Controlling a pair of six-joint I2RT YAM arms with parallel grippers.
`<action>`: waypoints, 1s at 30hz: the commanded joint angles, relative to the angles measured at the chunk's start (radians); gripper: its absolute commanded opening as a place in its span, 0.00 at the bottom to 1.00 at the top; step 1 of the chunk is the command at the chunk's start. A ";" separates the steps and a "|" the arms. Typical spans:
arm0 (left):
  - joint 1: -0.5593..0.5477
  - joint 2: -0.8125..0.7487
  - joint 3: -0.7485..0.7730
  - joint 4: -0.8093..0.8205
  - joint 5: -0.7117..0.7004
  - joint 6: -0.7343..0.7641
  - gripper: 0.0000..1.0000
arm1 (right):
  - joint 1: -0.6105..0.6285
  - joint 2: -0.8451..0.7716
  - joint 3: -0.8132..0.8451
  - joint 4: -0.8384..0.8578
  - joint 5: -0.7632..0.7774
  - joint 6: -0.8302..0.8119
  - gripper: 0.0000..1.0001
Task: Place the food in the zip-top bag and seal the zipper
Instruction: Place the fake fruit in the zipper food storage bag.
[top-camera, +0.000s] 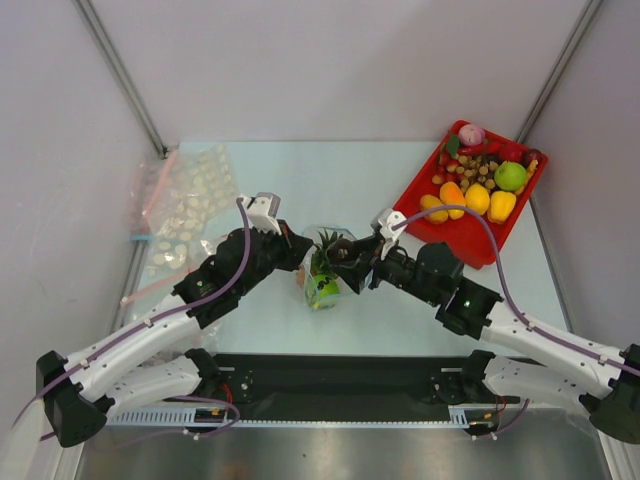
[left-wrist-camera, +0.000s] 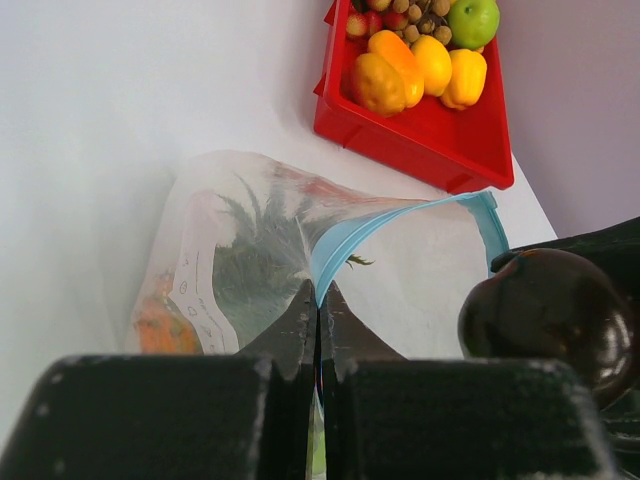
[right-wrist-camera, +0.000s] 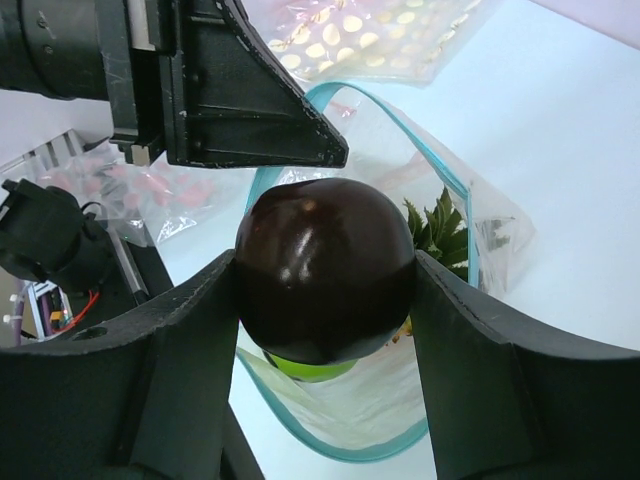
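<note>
Black fingers of the right gripper clamp the dark piece, a glossy round fruit, just above the open mouth of the zip-top bag at the desk's centre. The left gripper, jaws narrowed to a slit, pinches the bag's rim at the light-blue zipper. Inside the bag lie the pineapple and the green round fruit. At the far right corner stands a red tray of other toy foods; along the far left edge lie clear bags with pink strips.
</note>
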 joint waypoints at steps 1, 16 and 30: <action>0.007 -0.010 0.011 0.040 0.008 0.003 0.00 | 0.012 0.030 0.055 0.028 0.038 -0.031 0.42; 0.007 -0.024 0.009 0.037 0.008 0.006 0.00 | 0.080 0.096 0.102 -0.018 0.202 -0.055 0.98; 0.007 -0.024 0.004 0.040 0.014 0.001 0.00 | -0.021 -0.076 -0.004 0.027 0.604 0.056 0.95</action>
